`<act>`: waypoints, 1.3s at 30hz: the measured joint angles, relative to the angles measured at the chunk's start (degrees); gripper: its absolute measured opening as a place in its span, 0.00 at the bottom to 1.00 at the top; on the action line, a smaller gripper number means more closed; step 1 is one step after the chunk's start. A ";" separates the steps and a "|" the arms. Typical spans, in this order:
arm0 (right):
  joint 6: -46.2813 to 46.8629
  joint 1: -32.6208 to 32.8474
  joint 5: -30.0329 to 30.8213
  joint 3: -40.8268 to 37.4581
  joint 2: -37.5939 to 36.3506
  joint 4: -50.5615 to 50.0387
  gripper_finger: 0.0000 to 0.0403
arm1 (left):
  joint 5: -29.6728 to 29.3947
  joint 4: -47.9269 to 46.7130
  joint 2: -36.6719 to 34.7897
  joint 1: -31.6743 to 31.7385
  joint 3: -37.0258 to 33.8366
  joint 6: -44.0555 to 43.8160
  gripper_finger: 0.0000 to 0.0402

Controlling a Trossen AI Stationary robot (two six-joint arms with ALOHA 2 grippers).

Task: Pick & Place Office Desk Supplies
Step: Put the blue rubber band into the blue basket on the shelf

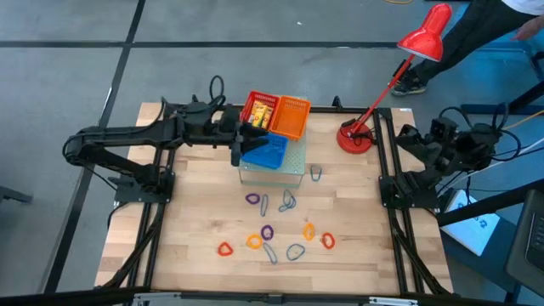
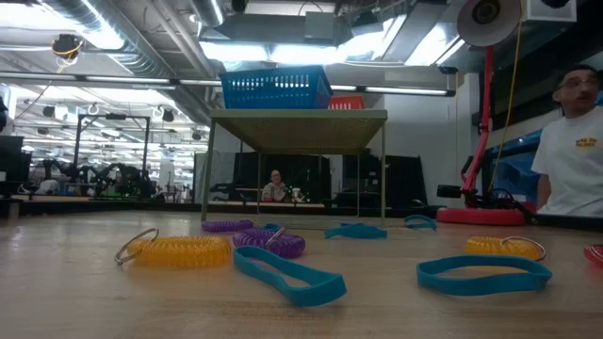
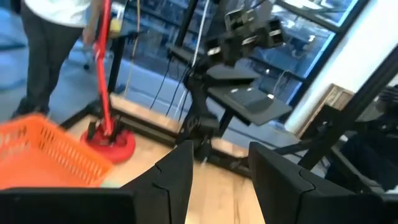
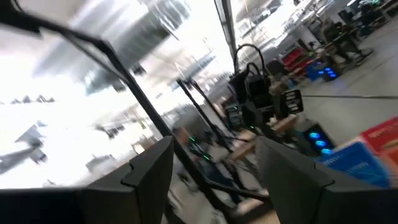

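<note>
Several small loops lie flat on the wooden table: purple (image 1: 252, 199), blue-grey (image 1: 287, 201), orange (image 1: 254, 241) and red (image 1: 224, 249). In the low view they show as a yellow coil (image 2: 184, 250), a purple coil (image 2: 273, 243) and a blue band (image 2: 287, 273). Red (image 1: 259, 109), orange (image 1: 291, 117) and blue (image 1: 268, 151) baskets sit on a small stand (image 1: 274, 170) at the table's far side; yellow items lie in the red one. My left gripper (image 1: 240, 146) (image 3: 221, 155) is open, level, above the blue basket's left edge, with nothing between its fingers. My right gripper (image 1: 410, 136) (image 4: 214, 149) is open at the right edge.
A red desk lamp stands with its base (image 1: 354, 136) at the far right of the table, its arm slanting up toward the right. A person (image 2: 575, 151) stands beyond the table's right far corner. Bare wood lies between the stand and the loops.
</note>
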 joint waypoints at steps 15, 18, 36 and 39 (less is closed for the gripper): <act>-1.95 0.02 2.15 0.00 3.63 2.77 0.57 | -20.16 -21.88 2.01 -21.68 11.48 -0.97 0.34; -0.43 0.00 7.53 0.02 4.77 3.17 0.57 | -22.95 -24.65 5.01 -26.94 12.38 -4.74 0.34; -3.23 0.02 10.75 0.00 16.98 18.16 0.57 | -15.52 -42.29 34.24 -33.90 26.49 1.88 0.34; -1.89 0.01 10.80 0.00 18.20 18.32 0.57 | -12.77 -41.51 38.63 -33.65 27.50 5.36 0.34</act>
